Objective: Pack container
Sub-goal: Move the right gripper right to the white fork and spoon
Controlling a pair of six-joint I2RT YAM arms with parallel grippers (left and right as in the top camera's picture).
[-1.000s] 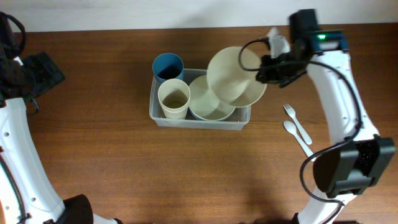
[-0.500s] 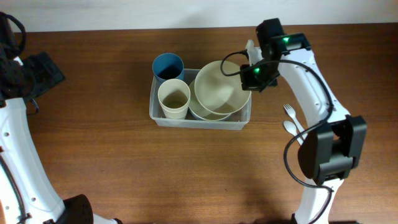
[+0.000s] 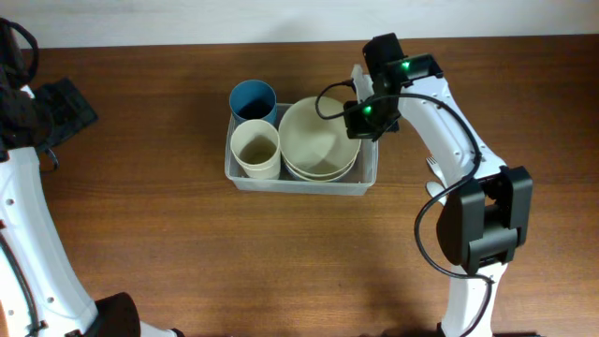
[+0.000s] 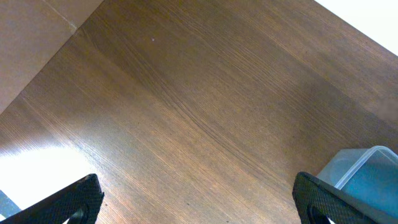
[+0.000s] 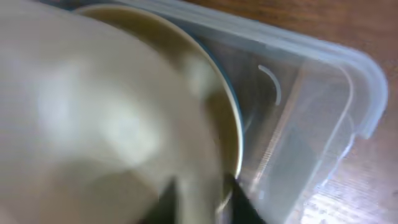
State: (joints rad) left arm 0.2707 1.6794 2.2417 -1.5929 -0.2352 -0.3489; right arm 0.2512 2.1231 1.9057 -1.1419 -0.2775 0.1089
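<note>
The clear plastic container [image 3: 369, 183] sits mid-table and holds a blue cup [image 3: 253, 98], a cream cup [image 3: 255, 148] and a stack of cream bowls. My right gripper [image 3: 358, 120] is shut on the rim of the top cream bowl [image 3: 318, 139], which rests low in the stack inside the container. In the right wrist view the cream bowl [image 5: 93, 124] fills the frame, blurred, with the container's wall and rim [image 5: 323, 93] to the right. My left gripper [image 4: 199, 202] is open and empty over bare table, far left, with the container's corner [image 4: 367, 168] at its right.
A white plastic fork and spoon [image 3: 432, 187] lie on the table right of the container, partly hidden by my right arm. The table's back edge runs along the top of the overhead view.
My right gripper has carried the cream bowl left and down from above the container's right end into the stack inside it. The left arm has not moved.
</note>
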